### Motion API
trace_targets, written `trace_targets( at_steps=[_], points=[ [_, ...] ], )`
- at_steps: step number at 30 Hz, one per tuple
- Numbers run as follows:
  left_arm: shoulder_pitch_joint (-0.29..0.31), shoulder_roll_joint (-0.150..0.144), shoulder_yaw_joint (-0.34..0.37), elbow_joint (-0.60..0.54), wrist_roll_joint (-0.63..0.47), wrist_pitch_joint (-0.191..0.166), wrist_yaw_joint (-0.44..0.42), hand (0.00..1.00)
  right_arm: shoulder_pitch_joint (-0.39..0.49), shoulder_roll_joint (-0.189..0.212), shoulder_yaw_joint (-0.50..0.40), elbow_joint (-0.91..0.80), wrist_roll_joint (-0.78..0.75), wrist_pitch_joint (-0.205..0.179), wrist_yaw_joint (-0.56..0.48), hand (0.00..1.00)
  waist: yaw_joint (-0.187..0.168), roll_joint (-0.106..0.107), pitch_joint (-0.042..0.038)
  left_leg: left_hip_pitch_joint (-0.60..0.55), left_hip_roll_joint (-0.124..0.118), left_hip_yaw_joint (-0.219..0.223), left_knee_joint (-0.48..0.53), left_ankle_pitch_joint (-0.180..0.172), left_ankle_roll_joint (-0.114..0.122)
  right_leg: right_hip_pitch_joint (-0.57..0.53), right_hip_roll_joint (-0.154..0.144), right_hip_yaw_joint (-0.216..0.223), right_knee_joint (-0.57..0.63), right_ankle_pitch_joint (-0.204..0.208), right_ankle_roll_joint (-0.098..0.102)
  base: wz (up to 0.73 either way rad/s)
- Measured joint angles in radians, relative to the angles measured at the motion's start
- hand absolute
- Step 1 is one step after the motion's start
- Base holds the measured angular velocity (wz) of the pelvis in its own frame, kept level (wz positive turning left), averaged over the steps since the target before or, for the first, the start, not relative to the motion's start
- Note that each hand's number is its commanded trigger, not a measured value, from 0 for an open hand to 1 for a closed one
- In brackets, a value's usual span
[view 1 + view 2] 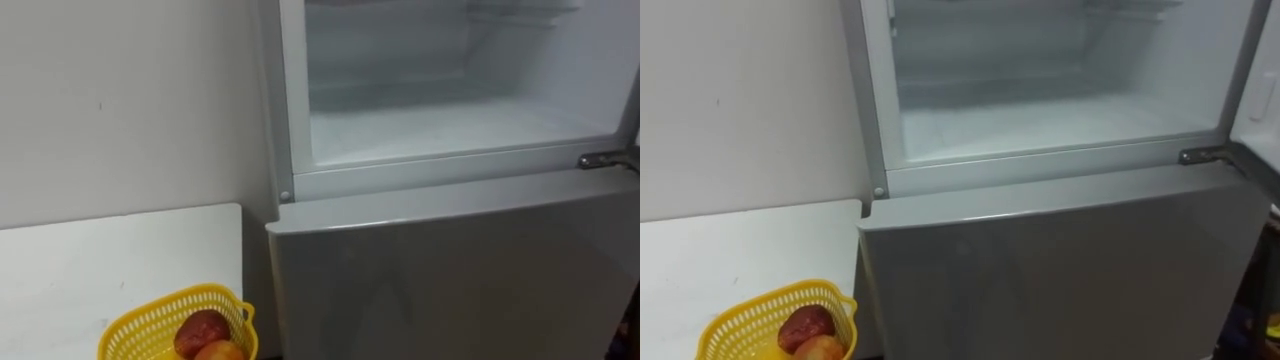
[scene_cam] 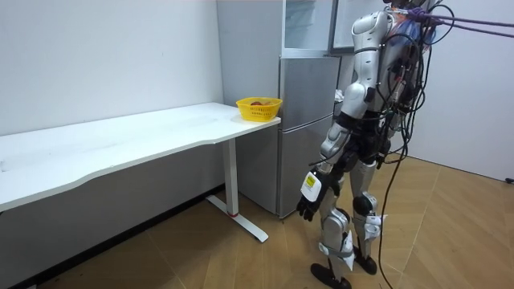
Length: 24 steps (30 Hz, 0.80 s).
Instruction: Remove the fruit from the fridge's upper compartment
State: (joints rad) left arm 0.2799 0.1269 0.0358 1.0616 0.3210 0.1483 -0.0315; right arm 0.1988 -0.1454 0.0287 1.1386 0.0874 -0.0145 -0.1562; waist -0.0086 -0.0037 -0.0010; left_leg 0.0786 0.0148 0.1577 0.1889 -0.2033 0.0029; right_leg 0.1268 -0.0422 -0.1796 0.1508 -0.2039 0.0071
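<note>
Head eyes face the fridge closely; the farther room view shares fridge and basket.

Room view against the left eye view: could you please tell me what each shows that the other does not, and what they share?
Room view: the robot standing at the fridge, its left hand hanging by its thigh, and the floor. Left eye view: the upper compartment with its white interior and a door hinge. Both: the fridge and the yellow basket of fruit on the white table.

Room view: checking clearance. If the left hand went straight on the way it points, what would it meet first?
The left hand hangs by the thigh pointing down, so probably the floor first; nothing shows under it, though depth is unclear.
</note>
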Motion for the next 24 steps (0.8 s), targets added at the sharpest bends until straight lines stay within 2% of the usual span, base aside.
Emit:
trace_targets(
  at_steps=[6, 13, 15, 18, 24],
  points=[
    [-0.004, 0.001, 0.000, -0.011, 0.001, 0.027, -0.015, 0.00, -0.019, 0.000, -0.004, 0.028, -0.053, 0.058, 0.008, 0.00, -0.001, -0.006, 0.0011, 0.004, -0.007, -0.021, 0.005, 0.000, 0.000, 0.015, -0.006, -0.014, -0.001, -0.002, 0.002, 0.09],
    [-0.014, 0.002, -0.006, -0.011, 0.001, 0.035, -0.028, 0.00, -0.027, 0.002, -0.011, 0.029, -0.023, 0.065, 0.029, 0.00, -0.003, -0.013, 0.0046, -0.001, -0.005, -0.025, 0.010, -0.002, 0.002, 0.012, -0.009, -0.015, 0.000, -0.009, 0.003, 0.01],
    [-0.010, 0.002, -0.003, -0.011, 0.001, 0.043, -0.028, 0.00, -0.029, 0.001, -0.014, 0.037, 0.024, 0.080, 0.032, 0.00, -0.001, -0.013, 0.0047, -0.003, -0.005, -0.024, 0.009, -0.003, 0.002, 0.012, -0.006, -0.015, 0.001, -0.009, 0.003, 0.00],
    [-0.010, 0.002, 0.001, -0.010, 0.001, 0.048, -0.026, 0.00, -0.023, 0.002, -0.020, 0.050, 0.120, 0.081, 0.035, 0.00, -0.002, -0.012, 0.0044, -0.001, -0.006, -0.024, 0.008, -0.003, 0.002, 0.016, -0.005, -0.015, 0.000, -0.009, 0.003, 0.00],
    [-0.001, -0.002, 0.018, -0.019, -0.001, 0.040, -0.020, 0.00, -0.016, 0.025, -0.147, 0.097, 0.424, 0.082, 0.026, 0.00, -0.024, -0.013, 0.0043, 0.005, -0.008, -0.026, 0.008, -0.003, 0.002, 0.023, -0.006, -0.016, 0.000, -0.009, 0.003, 0.00]
  ],
)
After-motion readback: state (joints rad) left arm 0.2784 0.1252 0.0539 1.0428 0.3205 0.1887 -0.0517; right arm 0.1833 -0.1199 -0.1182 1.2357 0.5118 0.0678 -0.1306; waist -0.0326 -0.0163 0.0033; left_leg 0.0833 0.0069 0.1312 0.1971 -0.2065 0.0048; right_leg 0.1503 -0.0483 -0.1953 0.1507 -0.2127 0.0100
